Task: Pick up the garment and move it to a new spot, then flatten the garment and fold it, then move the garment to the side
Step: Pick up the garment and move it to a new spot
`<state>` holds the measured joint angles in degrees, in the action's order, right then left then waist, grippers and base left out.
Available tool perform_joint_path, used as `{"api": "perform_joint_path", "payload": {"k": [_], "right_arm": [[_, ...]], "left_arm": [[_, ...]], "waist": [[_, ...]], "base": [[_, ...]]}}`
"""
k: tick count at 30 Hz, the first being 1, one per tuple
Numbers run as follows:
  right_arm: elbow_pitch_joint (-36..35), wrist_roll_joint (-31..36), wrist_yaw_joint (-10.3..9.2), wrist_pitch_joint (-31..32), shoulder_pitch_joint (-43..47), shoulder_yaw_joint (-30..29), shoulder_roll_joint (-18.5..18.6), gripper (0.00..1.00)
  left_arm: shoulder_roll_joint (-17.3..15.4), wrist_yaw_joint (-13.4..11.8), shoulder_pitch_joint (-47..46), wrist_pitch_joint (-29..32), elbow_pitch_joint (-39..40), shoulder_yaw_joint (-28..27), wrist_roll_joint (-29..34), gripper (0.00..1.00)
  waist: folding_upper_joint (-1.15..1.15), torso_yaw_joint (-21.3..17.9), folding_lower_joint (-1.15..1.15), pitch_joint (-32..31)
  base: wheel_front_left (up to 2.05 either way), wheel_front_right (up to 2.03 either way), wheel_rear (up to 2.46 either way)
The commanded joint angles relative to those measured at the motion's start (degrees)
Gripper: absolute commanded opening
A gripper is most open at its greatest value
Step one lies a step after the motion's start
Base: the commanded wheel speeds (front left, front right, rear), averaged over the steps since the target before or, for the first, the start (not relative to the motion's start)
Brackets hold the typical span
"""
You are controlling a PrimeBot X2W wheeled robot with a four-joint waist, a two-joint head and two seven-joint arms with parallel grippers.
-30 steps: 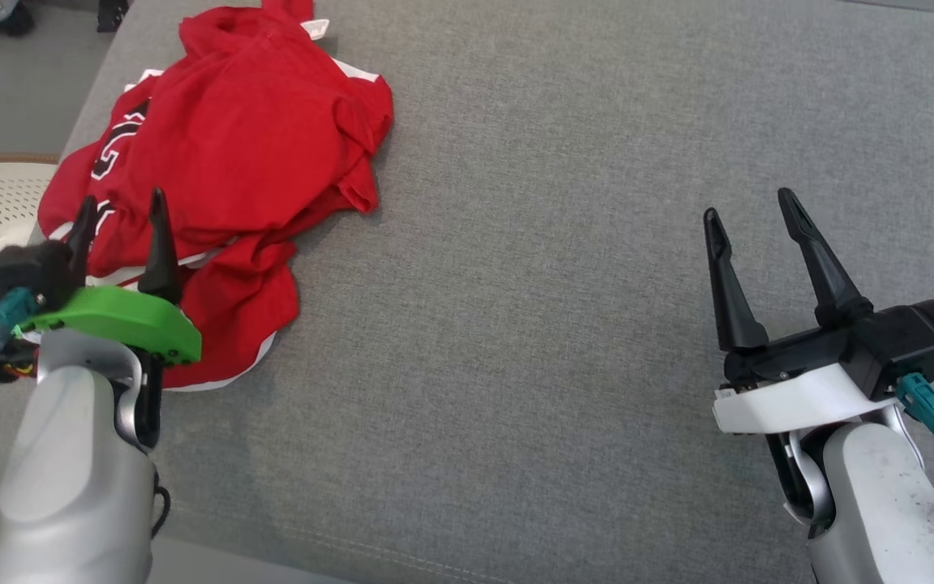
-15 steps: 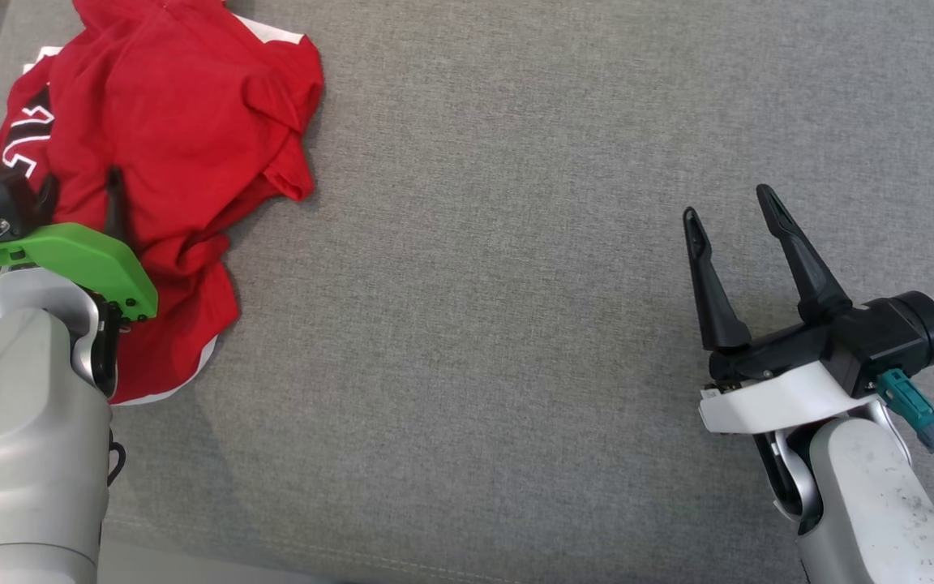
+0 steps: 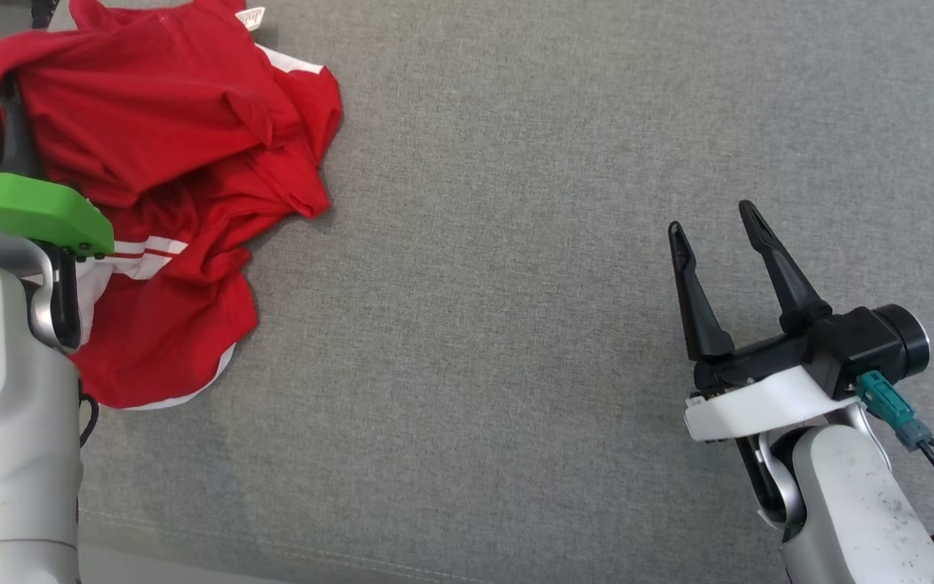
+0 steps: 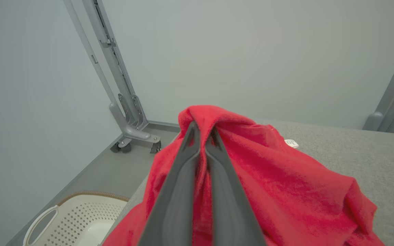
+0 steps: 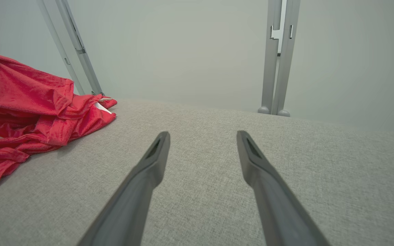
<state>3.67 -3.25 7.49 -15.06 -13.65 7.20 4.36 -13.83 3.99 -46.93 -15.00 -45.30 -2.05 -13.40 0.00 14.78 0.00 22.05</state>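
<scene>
A red garment with white trim lies crumpled at the far left of a grey fabric-covered surface, close to the surface's left edge. A small white label shows at the garment's far end. The left pincer has its two dark fingers pressed together on a fold of the red cloth. In the left wrist view the cloth rises to a peak over the fingertips and drapes down on both sides of them. In the head view the left arm's green wrist plate sits over the near left part of the garment, which spreads from there down onto the surface. The right pincer is at the right side of the surface, well apart from the garment, with its fingers spread wide and nothing between them, above bare grey fabric. Beyond the surface's left edge, the left wrist view shows a pale perforated basket on the floor and a grey metal frame on small wheels against a plain wall
</scene>
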Motion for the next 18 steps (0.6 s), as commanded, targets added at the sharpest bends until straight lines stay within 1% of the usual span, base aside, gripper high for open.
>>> {"api": "perform_joint_path", "payload": {"k": [1,7,10,14,17,18], "right_arm": [[0.28,-0.43,0.01,-0.18,0.57,0.05,-0.19,1.00],[1.12,-1.52,0.01,-0.17,1.52,-0.74,-1.14,1.00],[1.35,-1.98,0.01,-0.18,1.96,-0.50,-1.28,1.00],[1.30,-3.38,0.01,-0.18,3.13,-0.30,-1.42,1.00],[1.13,-4.20,0.01,-0.18,3.33,-0.40,-1.42,1.00],[0.84,-4.50,0.01,-0.17,3.36,-0.40,-1.43,1.00]], "left_arm": [[-0.05,-0.34,2.42,-0.20,3.23,-0.79,0.52,0.00],[1.00,0.46,6.57,-0.22,16.03,-2.14,1.44,0.00],[1.48,0.89,8.14,-0.15,20.68,-2.01,1.69,0.00],[2.43,1.52,10.36,-0.15,26.90,-0.60,1.49,0.00],[3.08,1.76,10.93,0.23,29.61,0.48,1.10,0.00],[3.69,1.99,11.37,1.20,31.89,1.62,0.85,0.00]], "waist": [[0.00,-0.28,0.00,-2.65],[0.00,-1.75,0.00,-7.19],[0.00,-2.77,0.00,-8.99],[0.00,-5.08,0.00,-11.72],[0.00,-6.34,0.00,-12.56],[0.00,-7.57,0.00,-12.81]], "base": [[0.00,0.00,0.00],[0.00,0.00,0.00],[0.00,0.00,0.00],[0.00,0.00,0.00],[0.00,0.00,0.00],[0.00,0.00,0.00]]}}
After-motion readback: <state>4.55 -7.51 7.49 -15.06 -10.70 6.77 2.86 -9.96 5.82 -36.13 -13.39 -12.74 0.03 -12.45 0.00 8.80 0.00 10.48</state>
